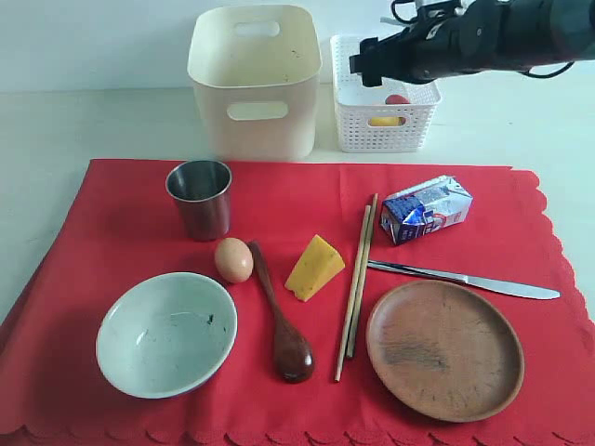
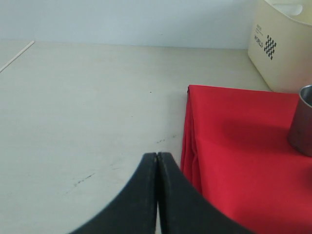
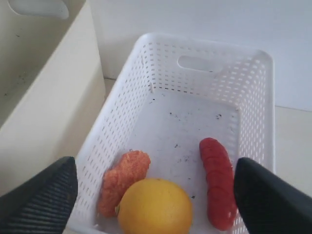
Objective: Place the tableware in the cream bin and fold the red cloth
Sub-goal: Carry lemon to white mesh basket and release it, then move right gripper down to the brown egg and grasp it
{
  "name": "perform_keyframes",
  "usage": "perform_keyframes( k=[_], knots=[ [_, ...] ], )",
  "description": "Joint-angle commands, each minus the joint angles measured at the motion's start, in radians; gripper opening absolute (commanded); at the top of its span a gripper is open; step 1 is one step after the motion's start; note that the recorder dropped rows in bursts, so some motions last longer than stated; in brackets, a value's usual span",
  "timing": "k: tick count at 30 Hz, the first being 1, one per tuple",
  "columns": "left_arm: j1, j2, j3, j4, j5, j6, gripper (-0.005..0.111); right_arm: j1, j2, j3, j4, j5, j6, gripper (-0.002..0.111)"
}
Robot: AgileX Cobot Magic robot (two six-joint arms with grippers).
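The red cloth (image 1: 121,232) lies spread flat. On it stand a steel cup (image 1: 199,197), a pale bowl (image 1: 165,333), a wooden spoon (image 1: 282,325), chopsticks (image 1: 356,279), a knife (image 1: 465,279) and a brown plate (image 1: 444,349). The cream bin (image 1: 255,79) stands behind the cloth. My right gripper (image 1: 364,63) (image 3: 153,168) hangs open and holds nothing, above the white basket. My left gripper (image 2: 157,155) is shut on nothing, over bare table beside the cloth's edge (image 2: 187,141), with the cup (image 2: 303,122) beyond it.
The white lattice basket (image 1: 349,130) (image 3: 161,63), right of the bin, holds a lemon (image 3: 155,207), a red sausage (image 3: 217,180) and an orange piece (image 3: 122,178). An egg (image 1: 233,259), a cheese wedge (image 1: 314,268) and a milk carton (image 1: 426,210) also lie on the cloth.
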Motion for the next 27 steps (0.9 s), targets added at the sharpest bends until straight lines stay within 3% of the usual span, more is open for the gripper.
perform_keyframes(
  k=[1,6,14,20,22,27],
  knots=[
    [-0.001,0.008,-0.001,-0.005,-0.007,0.0,0.001,-0.006,-0.09,-0.013,0.004,0.095,-0.002,0.083],
    [-0.001,0.008,-0.001,-0.005,-0.007,0.0,0.001,-0.006,-0.186,-0.013,-0.011,0.191,-0.014,0.073],
    [-0.001,0.008,-0.001,-0.005,-0.007,0.0,0.001,-0.004,-0.334,-0.013,-0.005,0.348,-0.013,0.027],
    [-0.001,0.008,-0.001,-0.005,-0.007,0.0,0.001,-0.004,-0.411,-0.013,0.067,0.474,-0.013,0.005],
    [-0.001,0.008,-0.001,-0.005,-0.007,0.0,0.001,-0.004,-0.43,0.004,0.11,0.496,-0.032,0.0],
    [-0.001,0.008,-0.001,-0.005,-0.007,0.0,0.001,-0.004,-0.47,0.085,0.287,0.501,-0.202,0.0]
  ],
)
